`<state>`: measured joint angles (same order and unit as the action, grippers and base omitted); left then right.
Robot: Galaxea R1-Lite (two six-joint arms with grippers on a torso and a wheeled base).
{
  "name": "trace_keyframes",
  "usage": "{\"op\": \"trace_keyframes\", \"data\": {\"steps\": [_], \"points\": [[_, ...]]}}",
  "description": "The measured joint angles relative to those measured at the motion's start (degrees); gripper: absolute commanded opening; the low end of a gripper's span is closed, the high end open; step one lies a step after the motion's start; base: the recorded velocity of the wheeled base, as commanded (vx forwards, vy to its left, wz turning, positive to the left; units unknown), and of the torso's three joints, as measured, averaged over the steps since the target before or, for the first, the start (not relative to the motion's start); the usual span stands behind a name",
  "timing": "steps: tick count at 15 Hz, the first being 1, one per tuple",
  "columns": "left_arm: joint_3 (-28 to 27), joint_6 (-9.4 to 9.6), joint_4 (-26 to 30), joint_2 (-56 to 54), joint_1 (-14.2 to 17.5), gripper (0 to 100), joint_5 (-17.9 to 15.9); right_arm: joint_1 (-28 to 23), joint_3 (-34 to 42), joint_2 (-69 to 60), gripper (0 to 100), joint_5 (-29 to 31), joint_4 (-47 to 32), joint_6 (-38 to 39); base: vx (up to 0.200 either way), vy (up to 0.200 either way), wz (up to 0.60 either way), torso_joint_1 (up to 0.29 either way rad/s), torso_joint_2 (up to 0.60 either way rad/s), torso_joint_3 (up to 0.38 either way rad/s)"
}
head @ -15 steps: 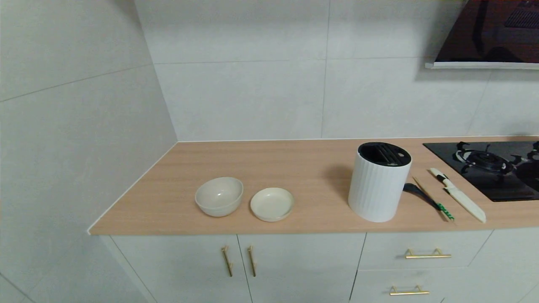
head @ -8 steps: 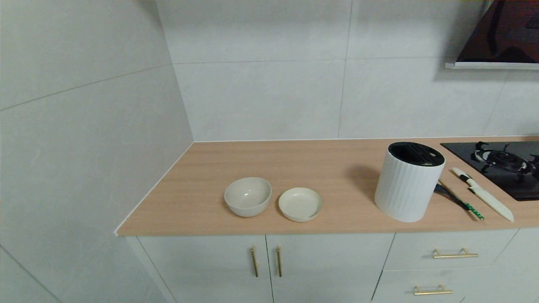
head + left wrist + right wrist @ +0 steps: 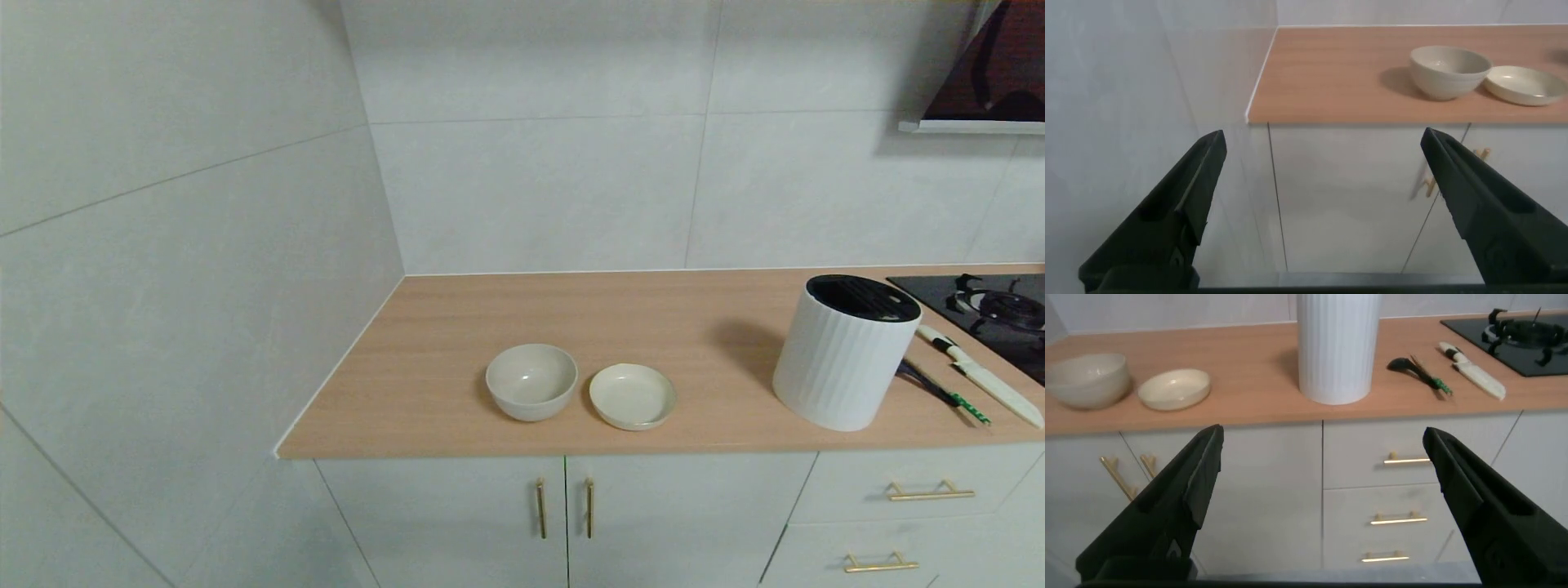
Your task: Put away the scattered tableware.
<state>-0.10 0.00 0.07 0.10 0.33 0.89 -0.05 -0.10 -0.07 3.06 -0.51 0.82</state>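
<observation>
A cream bowl (image 3: 531, 381) and a shallow cream dish (image 3: 633, 396) sit side by side near the counter's front edge. To their right stands a white ribbed utensil holder (image 3: 845, 363) with a black slotted top. Beyond it lie a black spoon (image 3: 927, 378), chopsticks (image 3: 967, 404) and a white-bladed knife (image 3: 980, 376). My left gripper (image 3: 1323, 143) is open, low in front of the cabinets, with the bowl (image 3: 1450, 71) and dish (image 3: 1525, 84) above and ahead. My right gripper (image 3: 1323, 437) is open too, below the counter, facing the holder (image 3: 1337, 347), the dish (image 3: 1174, 388) and the knife (image 3: 1470, 370).
The wooden counter (image 3: 653, 310) meets a tiled wall at its left end and back. A black gas stove (image 3: 996, 314) is set in at the far right. White cabinet doors (image 3: 490, 523) and drawers (image 3: 906, 490) with gold handles run below.
The whole head view has shifted, so everything slides right in the picture: the camera moved left. Nothing on the counter has moved.
</observation>
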Motion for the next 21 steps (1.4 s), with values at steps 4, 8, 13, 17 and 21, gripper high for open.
{"op": "trace_keyframes", "data": {"steps": [4,8,13,17,21], "points": [[0.0,0.0,0.1,0.0,0.0,100,0.0,0.0,0.0,0.0,100,0.0,0.0,0.0,0.0,0.0,0.0,0.0,0.0,0.0],[0.0,0.0,0.1,0.0,0.0,100,0.0,0.0,0.0,0.0,100,0.0,0.0,0.0,0.0,0.0,0.0,0.0,0.0,0.0],[0.0,0.0,0.1,0.0,-0.1,100,0.0,0.0,0.0,0.0,100,0.0,0.0,0.0,0.0,0.0,0.0,-0.158,0.35,0.186],[0.0,-0.02,0.0,0.0,0.0,100,0.1,0.0,0.0,0.0,100,0.0,0.0,0.0,0.0,0.0,0.0,-0.243,0.54,0.292],[0.0,-0.05,0.1,0.0,-0.1,100,0.1,0.0,0.0,0.0,100,0.0,0.0,0.0,0.0,0.0,0.0,-0.238,0.54,0.298]]}}
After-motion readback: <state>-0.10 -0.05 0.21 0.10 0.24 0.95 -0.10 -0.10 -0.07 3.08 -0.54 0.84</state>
